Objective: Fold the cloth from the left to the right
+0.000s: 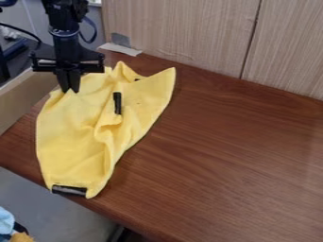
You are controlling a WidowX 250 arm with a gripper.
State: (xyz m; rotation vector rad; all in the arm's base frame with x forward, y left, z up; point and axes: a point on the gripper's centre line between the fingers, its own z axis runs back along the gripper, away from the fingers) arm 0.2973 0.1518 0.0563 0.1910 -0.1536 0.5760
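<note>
At the far left, the pincer (69, 90) hangs over the upper left edge of the yellow cloth (69, 142); it is closed, holding fabric. The cloth lies rumpled on the left part of the brown surface (240, 165), a dark strip (69, 190) at its near end. The step in hand looks to be taking that left edge: a good pinch would keep hold of the hem without scraping the wood, then lift modestly and swing right in a low arc, past the raised crease (104, 127) and the upright black strip (117, 103), laying the edge down gently near the right-hand corner (169, 73).
</note>
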